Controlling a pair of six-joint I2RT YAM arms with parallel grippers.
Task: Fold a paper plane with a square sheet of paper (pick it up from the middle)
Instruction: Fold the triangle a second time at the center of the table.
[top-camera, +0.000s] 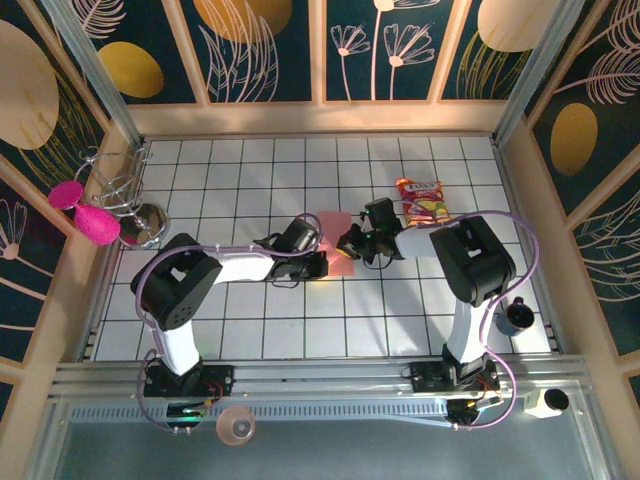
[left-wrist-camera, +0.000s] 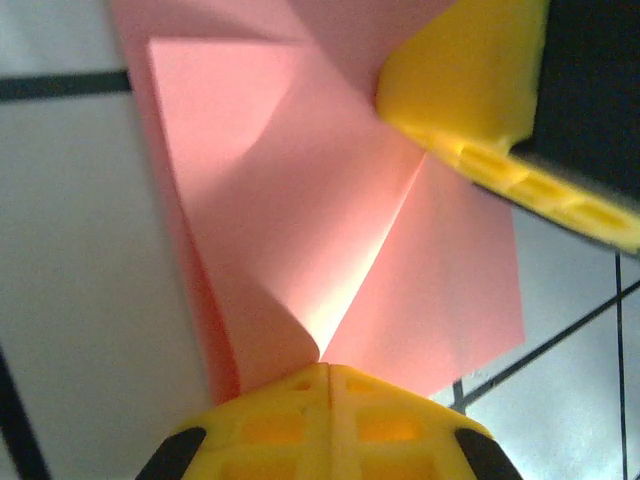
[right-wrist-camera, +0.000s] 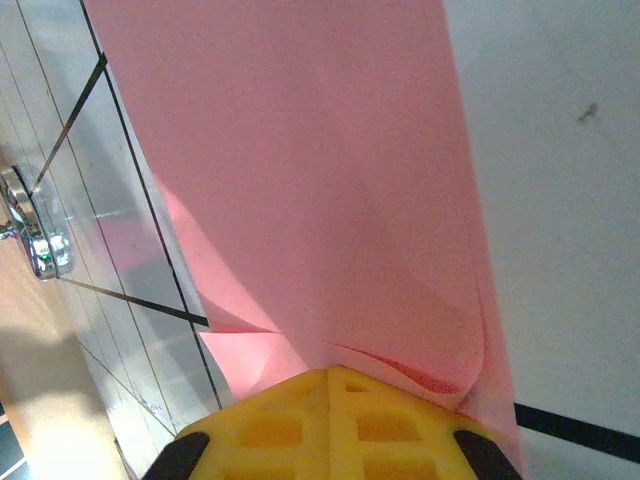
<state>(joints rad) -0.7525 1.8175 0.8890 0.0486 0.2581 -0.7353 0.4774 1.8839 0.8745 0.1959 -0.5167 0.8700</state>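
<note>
The square sheet of paper (top-camera: 337, 250) is salmon pink, partly folded, and lies mid-table between my two grippers. My left gripper (top-camera: 318, 241) meets its left edge. In the left wrist view the yellow jaws (left-wrist-camera: 330, 372) are shut, and two flaps of the paper (left-wrist-camera: 300, 230) run together right at their seam. My right gripper (top-camera: 352, 243) is at the paper's right edge. Its yellow fingers (left-wrist-camera: 465, 70) rest against the paper. In the right wrist view its jaws (right-wrist-camera: 330, 378) are shut with the tips against the sheet (right-wrist-camera: 320, 180), which bulges beside them.
A red-and-yellow snack packet (top-camera: 422, 201) lies just behind the right gripper. A chrome wire stand (top-camera: 130, 200) with magenta discs (top-camera: 82, 210) sits at the far left. A dark cup (top-camera: 518, 316) stands at the right, near the wooden wall.
</note>
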